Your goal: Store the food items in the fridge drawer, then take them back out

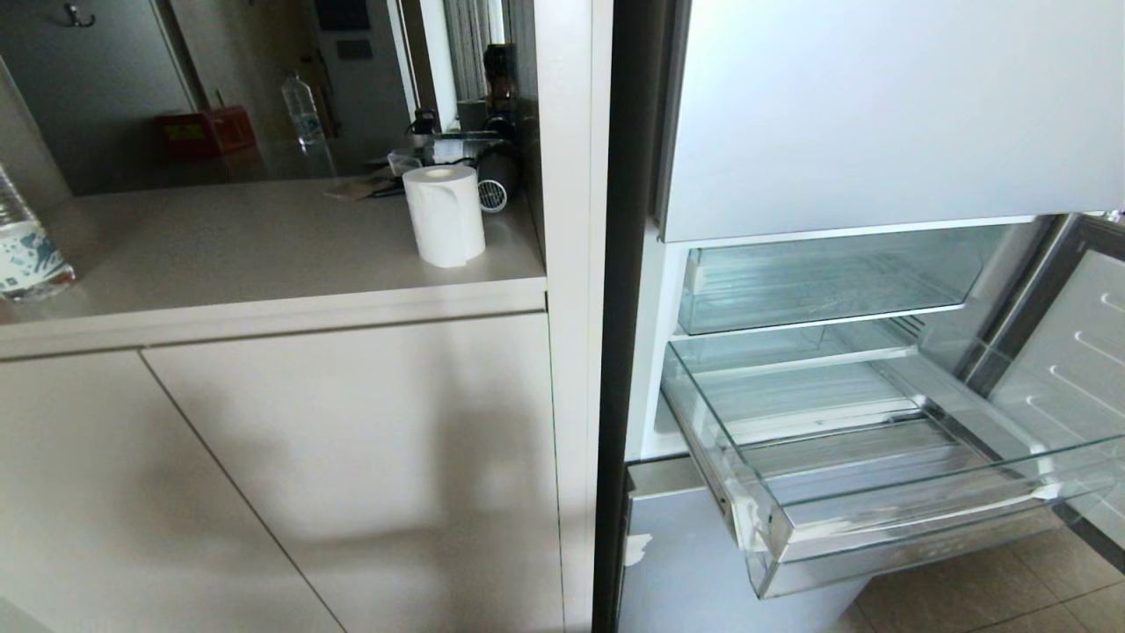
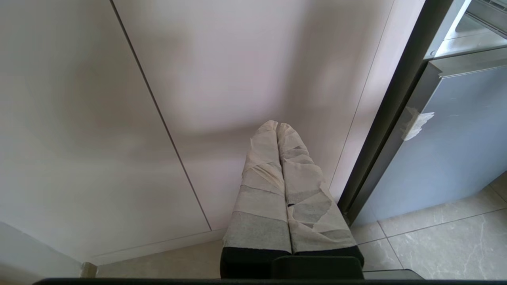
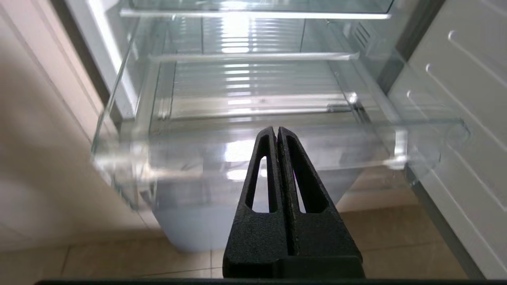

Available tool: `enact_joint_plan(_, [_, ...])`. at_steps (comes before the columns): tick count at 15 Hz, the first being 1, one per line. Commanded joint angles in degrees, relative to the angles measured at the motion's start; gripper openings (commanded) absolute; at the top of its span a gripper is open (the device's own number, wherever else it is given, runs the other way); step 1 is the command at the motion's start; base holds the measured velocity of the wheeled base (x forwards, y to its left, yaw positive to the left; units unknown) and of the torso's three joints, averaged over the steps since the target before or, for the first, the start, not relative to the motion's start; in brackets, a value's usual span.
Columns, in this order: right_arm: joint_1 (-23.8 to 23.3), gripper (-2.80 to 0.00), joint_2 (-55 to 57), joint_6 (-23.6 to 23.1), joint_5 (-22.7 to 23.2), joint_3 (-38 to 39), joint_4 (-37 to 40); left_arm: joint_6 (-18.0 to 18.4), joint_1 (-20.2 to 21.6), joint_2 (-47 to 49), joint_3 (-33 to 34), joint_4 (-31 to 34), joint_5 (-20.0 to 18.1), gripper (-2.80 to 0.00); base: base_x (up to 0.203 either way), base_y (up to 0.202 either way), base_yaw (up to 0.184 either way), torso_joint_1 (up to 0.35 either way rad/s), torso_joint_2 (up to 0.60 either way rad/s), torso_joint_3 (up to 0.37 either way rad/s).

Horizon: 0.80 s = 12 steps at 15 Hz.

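Note:
The fridge drawer [image 1: 773, 536], clear plastic with a ribbed base and a thick front lip, is pulled out of the open fridge on the right; nothing lies in it. In the right wrist view the same drawer [image 3: 130, 166] fills the middle, and my right gripper [image 3: 277, 129] hangs shut and empty in front of its front lip, apart from it. My left gripper [image 2: 277, 123], its fingers wrapped in pale tape, is shut and empty, low down facing the cabinet door [image 2: 222, 79]. The food items are out of view. Neither arm shows in the head view.
A second clear drawer [image 1: 826, 281] sits pushed in above the open one. The opened fridge door [image 1: 1068, 360] stands at the right. A counter [image 1: 246, 237] at the left carries a paper roll [image 1: 444, 215] and a water bottle [image 1: 25, 246]. Tiled floor [image 3: 396, 229] lies below.

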Motion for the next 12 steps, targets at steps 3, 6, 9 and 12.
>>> enact_joint_plan(3, [0.03,-2.80,-21.91,-2.93,1.34,15.03,2.25,0.01,0.02,0.09,0.00,0.07,0.02,-2.80,0.000,0.000,0.000,0.000,0.00,0.000])
enact_joint_plan(6, [-0.63,-2.80,-30.51,-3.82,2.96,18.00,11.35,-0.08,0.02,0.09,0.00,0.07,0.02,-2.80,0.000,0.000,0.000,0.000,0.00,0.000])
enact_joint_plan(9, [-0.92,-2.80,-35.06,-4.76,3.83,18.43,11.51,-1.15,0.02,0.09,0.00,0.07,0.15,-2.80,0.000,0.000,0.000,0.000,0.00,0.000])
enact_joint_plan(12, [-1.03,-2.80,-35.03,-4.37,3.08,18.45,11.66,-1.40,0.02,0.09,0.00,0.07,0.28,-2.80,0.000,0.000,0.000,0.000,0.00,0.000])
